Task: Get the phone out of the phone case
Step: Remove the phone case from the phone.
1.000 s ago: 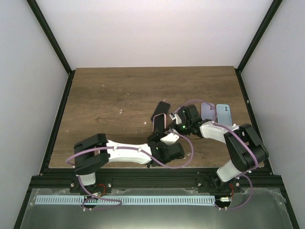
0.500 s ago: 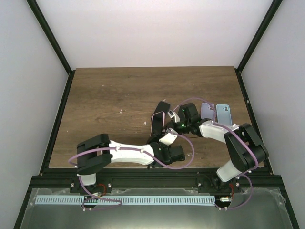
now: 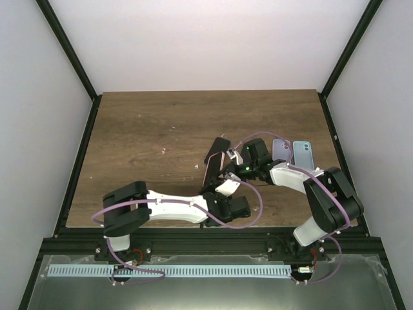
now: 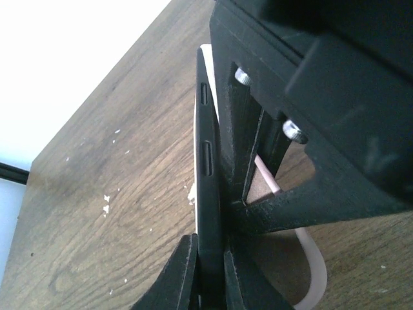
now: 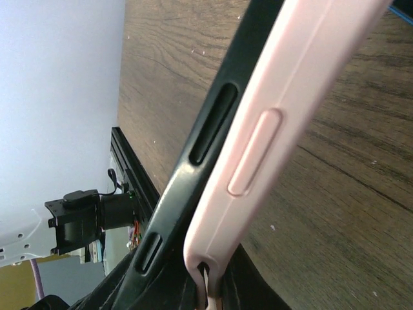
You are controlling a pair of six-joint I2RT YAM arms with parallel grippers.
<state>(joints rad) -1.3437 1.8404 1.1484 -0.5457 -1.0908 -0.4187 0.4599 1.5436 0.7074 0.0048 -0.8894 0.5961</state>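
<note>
The left hand (image 4: 210,268) is closed across the flat faces of the slim black phone (image 4: 208,187), which stands on edge above the brown wooden tabletop (image 4: 116,194). Just beside it, the right hand (image 5: 193,290) looks clamped on the soft pink silicone phone case (image 5: 284,84), partly peeled off. The phone is likely stiff, slick and breakable — keep hold of its faces. The case stretches — pull at its lip.
</note>
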